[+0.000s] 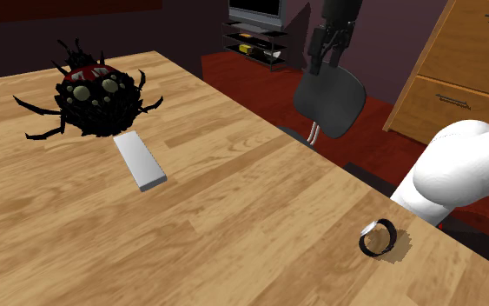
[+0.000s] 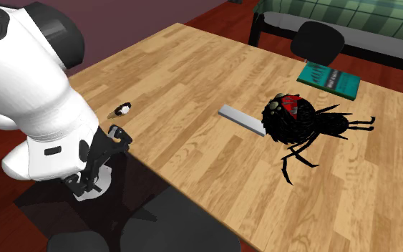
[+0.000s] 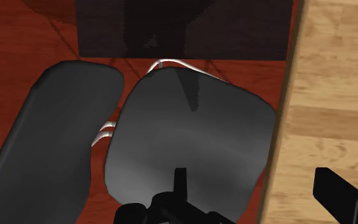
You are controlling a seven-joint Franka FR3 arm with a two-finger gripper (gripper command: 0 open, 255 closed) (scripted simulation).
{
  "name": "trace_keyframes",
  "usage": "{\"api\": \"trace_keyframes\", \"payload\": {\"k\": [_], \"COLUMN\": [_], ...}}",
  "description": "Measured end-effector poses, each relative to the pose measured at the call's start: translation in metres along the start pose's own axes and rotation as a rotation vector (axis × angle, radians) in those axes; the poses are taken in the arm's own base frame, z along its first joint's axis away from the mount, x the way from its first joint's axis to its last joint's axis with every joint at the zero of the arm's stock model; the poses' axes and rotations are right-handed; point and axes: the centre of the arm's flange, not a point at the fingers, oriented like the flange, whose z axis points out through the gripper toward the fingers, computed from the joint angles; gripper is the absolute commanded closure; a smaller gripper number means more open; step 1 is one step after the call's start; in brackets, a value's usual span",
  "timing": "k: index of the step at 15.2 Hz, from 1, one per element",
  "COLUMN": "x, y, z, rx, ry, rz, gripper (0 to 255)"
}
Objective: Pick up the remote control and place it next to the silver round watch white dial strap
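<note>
1. Reaching for the remote (image 1: 140, 161) is judged the step in hand. In the shoulder view it is seen lying flat near the middle of the table (image 1: 234, 226), one end close to the spider (image 1: 90, 91), while the watch (image 1: 379, 236) lies by the edge on the side of the arm (image 1: 459, 165). The gripper (image 1: 327, 61) is seen beyond that same edge, above a chair (image 1: 331, 103) and well apart from the remote, so a long travel over the table is called for.
2. In the second exterior view the remote's end is seen close against the spider's body. The fingers should be set across the narrow width, and the grasp taken toward the free end, so that the spider's legs are not snagged.
3. In the wrist view the fingers (image 3: 336, 191) are seen standing well apart with nothing between them, the chair below. That opening should be held until the remote is straddled, and the descent made straight down.
</note>
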Motion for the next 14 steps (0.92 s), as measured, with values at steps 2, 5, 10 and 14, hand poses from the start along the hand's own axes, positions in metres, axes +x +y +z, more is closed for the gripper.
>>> {"api": "trace_keyframes", "payload": {"k": [2,5,10,14], "x": [0.001,0.013,0.036,0.052], "y": [-0.005,-0.038,-0.099,-0.146], "z": [0.001,0.009,0.022,0.036], "rx": [0.0,-0.003,-0.007,-0.011], "ry": [0.0,0.0,0.0,-0.001], "rz": [0.001,0.008,0.022,0.034], "gripper": [0,0,0,0]}}
